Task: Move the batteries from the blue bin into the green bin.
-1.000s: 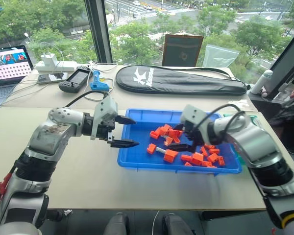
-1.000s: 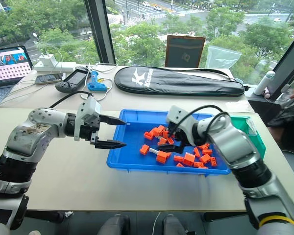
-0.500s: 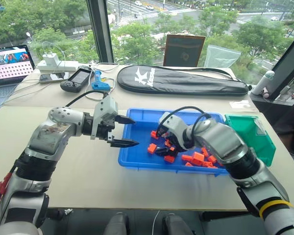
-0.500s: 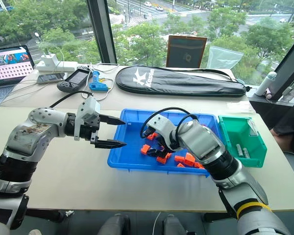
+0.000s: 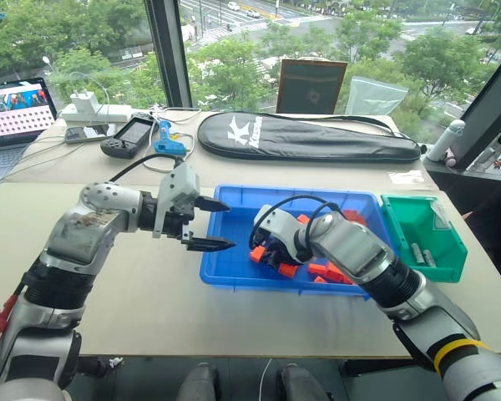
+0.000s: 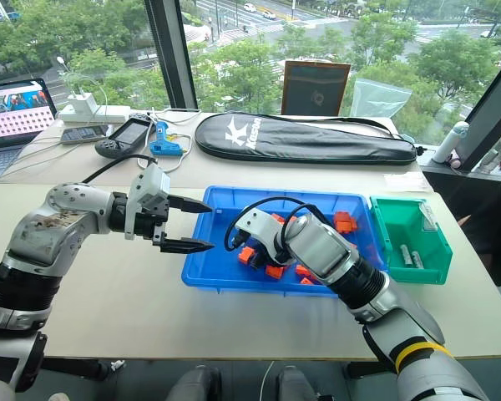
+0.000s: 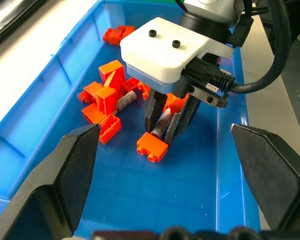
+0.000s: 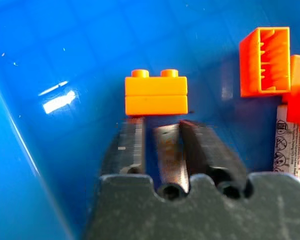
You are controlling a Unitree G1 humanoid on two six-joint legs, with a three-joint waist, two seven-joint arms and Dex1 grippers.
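Inside the blue bin (image 5: 234,251), closing on a battery (image 7: 162,125) with the right tool (image 7: 165,131); left tool (image 5: 215,224) hovering spread.

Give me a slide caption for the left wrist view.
Right gripper closing on a battery in the blue bin, orange bricks alongside.

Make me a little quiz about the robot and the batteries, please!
1. True or false: the right gripper is shut on a battery in the blue bin.
2. What lies just past that gripper's tips? A) an orange brick B) a spoon C) a ball
3. Fill in: batteries already lie in the ___ bin.

Key: 1 false; 2 A; 3 green.
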